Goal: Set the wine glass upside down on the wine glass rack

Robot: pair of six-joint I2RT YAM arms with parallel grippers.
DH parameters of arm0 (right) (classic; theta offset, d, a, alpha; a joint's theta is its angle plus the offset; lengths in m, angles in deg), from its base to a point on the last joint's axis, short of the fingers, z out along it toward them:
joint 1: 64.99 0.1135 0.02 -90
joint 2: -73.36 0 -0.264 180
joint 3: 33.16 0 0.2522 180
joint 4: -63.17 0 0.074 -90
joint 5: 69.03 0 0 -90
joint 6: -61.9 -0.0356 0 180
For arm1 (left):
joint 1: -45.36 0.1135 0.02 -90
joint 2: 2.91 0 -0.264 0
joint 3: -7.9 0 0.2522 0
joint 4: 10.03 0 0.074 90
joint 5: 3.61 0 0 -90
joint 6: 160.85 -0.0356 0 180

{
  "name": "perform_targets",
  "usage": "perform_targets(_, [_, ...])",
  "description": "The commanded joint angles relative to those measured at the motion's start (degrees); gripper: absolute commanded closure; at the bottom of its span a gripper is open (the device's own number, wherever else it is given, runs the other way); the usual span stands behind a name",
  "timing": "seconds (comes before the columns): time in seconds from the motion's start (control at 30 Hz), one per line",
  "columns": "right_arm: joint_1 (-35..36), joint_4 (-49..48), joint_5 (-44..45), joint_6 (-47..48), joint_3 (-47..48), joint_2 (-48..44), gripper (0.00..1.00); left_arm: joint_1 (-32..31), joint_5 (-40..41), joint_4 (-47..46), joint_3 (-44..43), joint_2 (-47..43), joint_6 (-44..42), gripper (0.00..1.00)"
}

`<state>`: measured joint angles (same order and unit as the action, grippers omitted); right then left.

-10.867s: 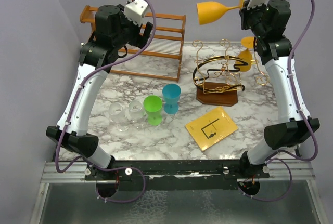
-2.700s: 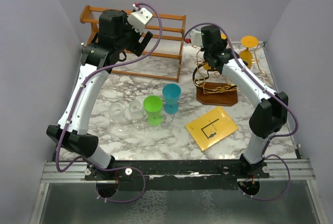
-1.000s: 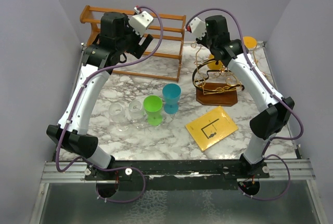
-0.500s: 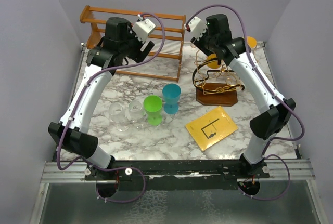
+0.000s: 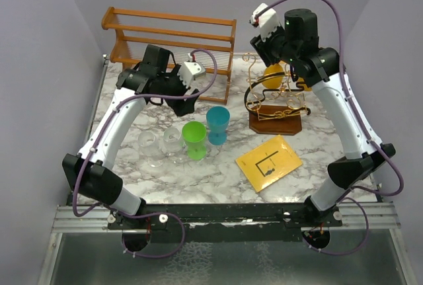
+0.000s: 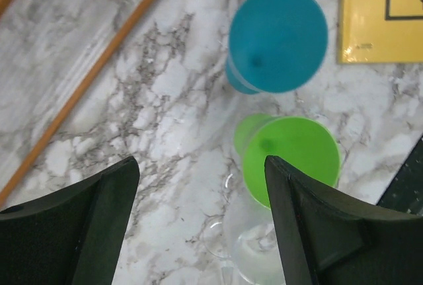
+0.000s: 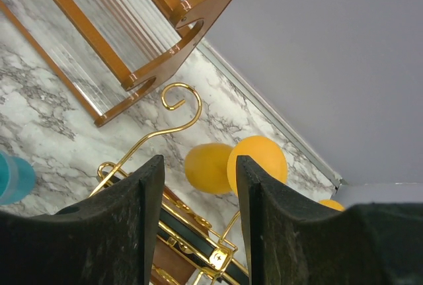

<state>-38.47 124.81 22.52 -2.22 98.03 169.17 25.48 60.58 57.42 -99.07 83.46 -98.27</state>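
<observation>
The yellow wine glass [image 5: 273, 77] hangs upside down in the gold wire wine glass rack [image 5: 276, 121], foot up and bowl down. In the right wrist view its bowl [image 7: 208, 166] and round foot sit beyond a curled hook of the rack [image 7: 175, 110]. My right gripper [image 5: 263, 52] [image 7: 198, 162] is raised above the rack, open, with nothing between its fingers. My left gripper [image 5: 184, 103] [image 6: 200, 166] hovers open above the cups, holding nothing.
A blue cup [image 5: 217, 125] [image 6: 277, 37], a green cup [image 5: 194, 139] [image 6: 291, 159] and clear glasses [image 5: 162, 146] [image 6: 258, 232] stand mid-table. A yellow card [image 5: 268, 162] lies in front of the rack. The wooden slatted shelf [image 5: 172, 34] [image 7: 152, 34] stands at the back left. Another yellow piece [image 7: 330, 204] shows behind the rack.
My right gripper has opened wider and risen away from the rack, leaving the yellow glass hanging. My left arm has swung from the wooden shelf down to above the cups.
</observation>
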Motion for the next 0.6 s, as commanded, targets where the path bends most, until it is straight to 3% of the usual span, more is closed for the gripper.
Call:
perform_targets(0.0, [-1.0, 1.8, -3.3, -2.2, 0.6, -2.0, 0.52, -1.5, -8.3, 8.1, 2.4, -2.0, -5.5, 0.22])
perform_targets(0.17, [-2.4, 2.1, -5.4, -2.8, -0.1, -3.7, 0.48, -4.2, -3.1, 10.0, 4.0, 0.0, -7.2, 0.29])
perform_targets(0.4, [-4.2, 1.2, -7.0, -3.0, -3.2, -6.1, 0.46, -7.1, 1.2, 10.8, 4.6, 4.3, -7.6, 0.50])
perform_targets(0.57, [-5.0, 0.9, -7.9, -2.6, -4.9, -7.0, 0.46, -8.1, 2.7, 9.8, 4.9, 5.9, -7.7, 0.53])
